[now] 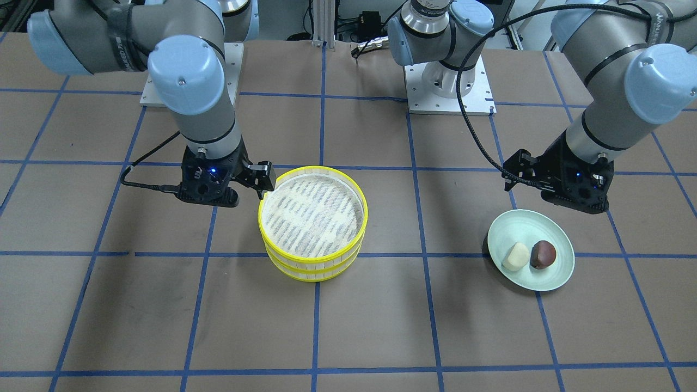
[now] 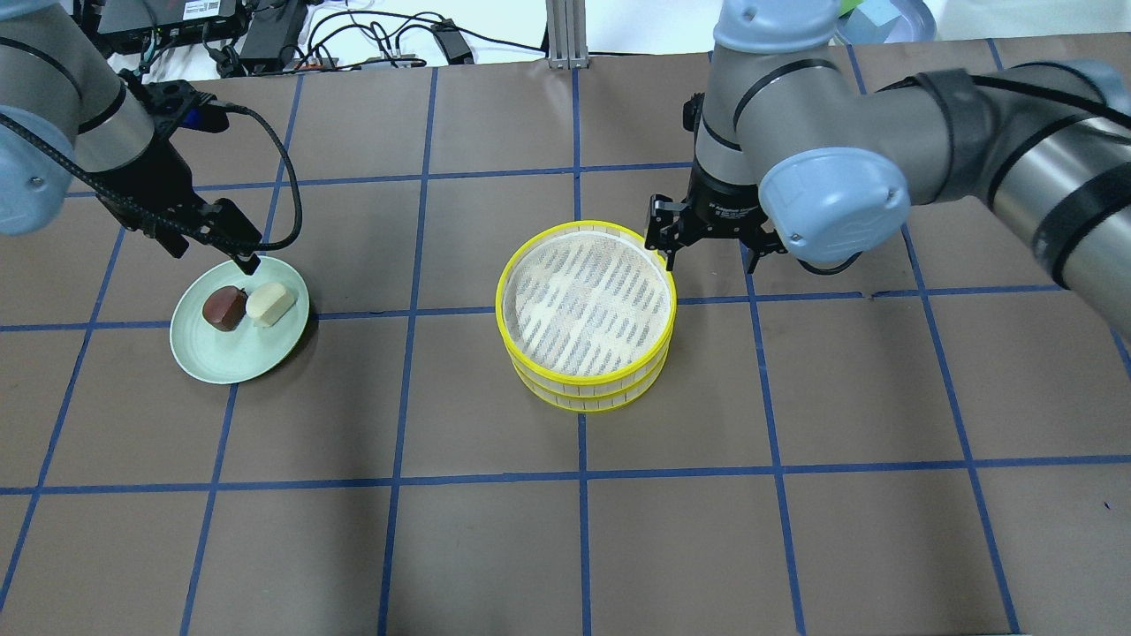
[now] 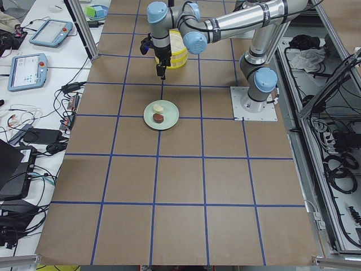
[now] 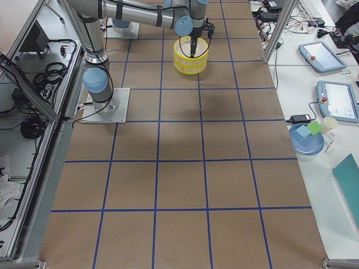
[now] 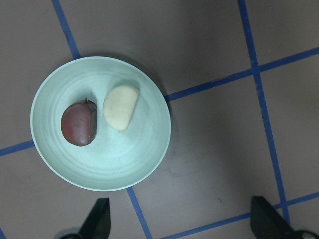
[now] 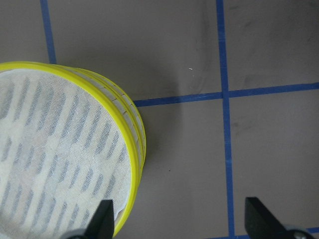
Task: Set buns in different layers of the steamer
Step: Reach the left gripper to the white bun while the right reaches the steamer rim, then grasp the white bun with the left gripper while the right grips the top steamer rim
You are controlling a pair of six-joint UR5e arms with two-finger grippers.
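At a brown table gridded in blue tape, the steamer stands near the middle, its two yellow-rimmed trays stacked one on the other and the striped mesh floor of the upper tray bare. The right gripper hangs at the steamer's edge with its jaws spread wide and nothing between them. In the right wrist view, one finger sits over the mesh just inside the yellow rim while the other is outside the wall; whether either touches the tray cannot be told. Well apart from the steamer, on the robot's left, a pale green plate carries both buns side by side, close together near its centre: the cream-white bun and the reddish-brown bun. The left gripper hovers over the table just beside the plate's rim, its fingers likewise wide apart and holding nothing.
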